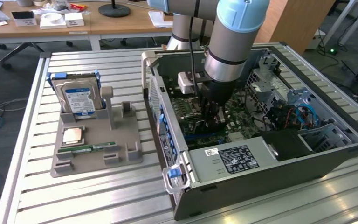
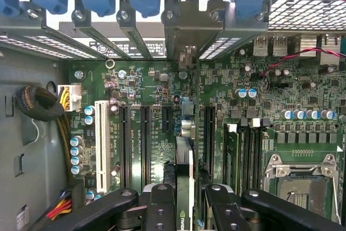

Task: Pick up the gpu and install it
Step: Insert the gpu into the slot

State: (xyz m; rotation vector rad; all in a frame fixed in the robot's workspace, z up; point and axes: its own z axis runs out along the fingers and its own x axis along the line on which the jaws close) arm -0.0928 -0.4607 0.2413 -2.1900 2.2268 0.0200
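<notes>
1. Open computer case [image 1: 328, 154] lies on its side on the slatted metal table [image 1: 92, 196]; the green motherboard [image 2: 303, 106] is exposed inside.
2. Robot arm [image 1: 235, 42] reaches straight down into the case over the board.
3. Grey parts holder [image 1: 95, 149], at the exterior view's left of the case, carries an upright hard drive [image 1: 79, 99], a CPU [image 1: 73, 135] and a memory stick [image 1: 92, 148].
4. Gripper [image 2: 184, 198] inside the case, jaws pinching the gpu from both sides.
5. gpu [image 2: 184, 182] seen edge-on, upright between the fingers [image 2: 161, 204], above the black expansion slots [image 2: 145, 139], its metal bracket toward the rear slot openings.
</notes>
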